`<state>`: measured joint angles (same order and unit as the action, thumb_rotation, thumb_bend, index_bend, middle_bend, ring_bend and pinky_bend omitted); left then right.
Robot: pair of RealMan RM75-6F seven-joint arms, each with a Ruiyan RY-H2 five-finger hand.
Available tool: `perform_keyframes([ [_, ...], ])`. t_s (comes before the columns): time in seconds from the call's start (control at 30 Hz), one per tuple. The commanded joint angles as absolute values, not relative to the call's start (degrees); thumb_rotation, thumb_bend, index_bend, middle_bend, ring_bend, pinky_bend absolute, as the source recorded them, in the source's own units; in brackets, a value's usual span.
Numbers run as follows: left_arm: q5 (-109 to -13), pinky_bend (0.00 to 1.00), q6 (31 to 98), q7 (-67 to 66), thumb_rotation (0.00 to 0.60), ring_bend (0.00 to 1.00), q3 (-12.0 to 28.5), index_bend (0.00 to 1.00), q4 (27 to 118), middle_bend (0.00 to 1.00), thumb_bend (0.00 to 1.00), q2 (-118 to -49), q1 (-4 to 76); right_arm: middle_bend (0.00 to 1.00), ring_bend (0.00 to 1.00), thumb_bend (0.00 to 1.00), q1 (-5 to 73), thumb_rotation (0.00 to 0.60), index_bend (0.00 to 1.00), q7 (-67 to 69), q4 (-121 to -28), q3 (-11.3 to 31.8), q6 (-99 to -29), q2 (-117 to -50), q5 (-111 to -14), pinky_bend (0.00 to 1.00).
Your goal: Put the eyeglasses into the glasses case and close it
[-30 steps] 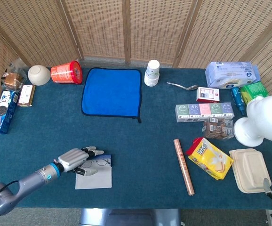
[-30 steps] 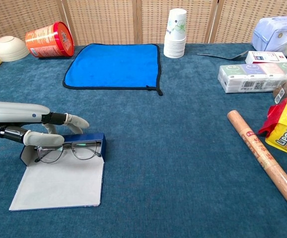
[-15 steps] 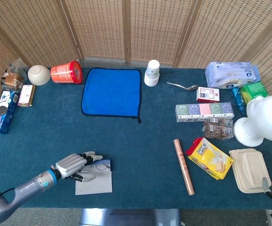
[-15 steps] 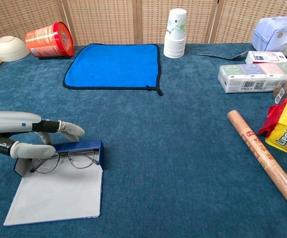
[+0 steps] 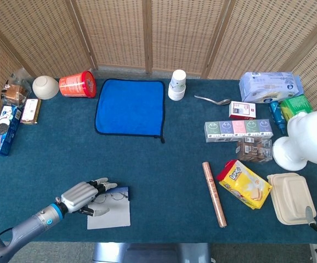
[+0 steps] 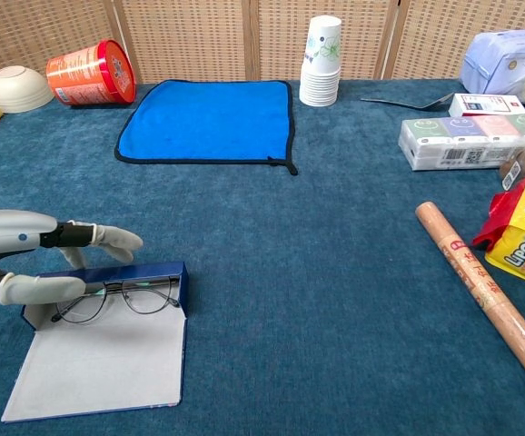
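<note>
Two hands show in the head view: the left hand [image 5: 83, 194] lies over the thin wire-framed eyeglasses [image 5: 108, 193], near the table's front edge.

In the chest view its fingers [image 6: 40, 288] are open by the eyeglasses, which rest in the open blue glasses case [image 6: 108, 338]; the grey flap is not yet closed. The blue cloth [image 6: 208, 121] is well apart, so nothing blocks.

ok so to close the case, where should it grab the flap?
Probably the free near edge of the grey flap, from the robot's side, then fold it up over the blue tray. The flap lies flat, hinged at the tray where the glasses sit. The left hand is at the glasses, so it would have to move clear first.
</note>
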<state>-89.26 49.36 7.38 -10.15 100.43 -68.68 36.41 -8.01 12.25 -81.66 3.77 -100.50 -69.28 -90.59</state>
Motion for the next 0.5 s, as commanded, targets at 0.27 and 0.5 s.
perform_keyframes([
  [0.27,-88.25,0.18,52.83,0.79,0.081,0.03,-10.60,0.02,101.34,0.13,0.24,-70.13,32.63,0.06,0.09,0.41,-7.94,0.600,0.00,14.07,-80.03,3.60,-100.88,-69.48,-91.06,0.28],
  [0.5,-87.29,0.18,54.59,-2.45,0.081,0.03,-9.16,0.02,100.39,0.13,0.24,-71.07,31.59,0.06,0.09,0.41,-8.37,0.600,0.00,14.93,-79.23,3.46,-101.28,-69.60,-90.79,0.28],
])
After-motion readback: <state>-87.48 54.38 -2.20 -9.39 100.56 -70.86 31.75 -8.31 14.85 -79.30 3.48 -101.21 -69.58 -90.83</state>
